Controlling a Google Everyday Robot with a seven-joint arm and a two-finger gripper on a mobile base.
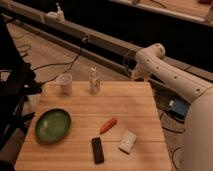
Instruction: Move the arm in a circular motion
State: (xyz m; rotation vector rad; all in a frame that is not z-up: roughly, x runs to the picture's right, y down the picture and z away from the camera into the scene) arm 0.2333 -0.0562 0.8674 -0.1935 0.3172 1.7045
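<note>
Big white arm (pixel 170 80) comes in from the right side and reaches up and to the left, past the back right corner of the desk (pixel 130 102). It is shiny and round like fat tubes, with small dark holes along it. It bends at a round joint near the top and then turns down toward the floor behind the desk. The gripper (pixel 133 74) is at that low end, just beside the desk's back edge and above the floor. It is dark there, but its jaws are spread. Nothing on the desk touches the arm. The desk is made of light wood. At the back of it stand a white cup (pixel 64 83) and a small bottle (pixel 93 80), near each other but apart. A green bowl (pixel 53 125) sits at the front left. Near the middle lies a small orange thing (pixel 107 125). In front of that lie a black remote (pixel 98 150) and a white block (pixel 128 141), side by side but apart. On the floor to the right, under the arm, is a blue box (pixel 178 108). Black wires (pixel 55 64) run over the floor behind the desk. A black stand (pixel 15 90) is on the left.
</note>
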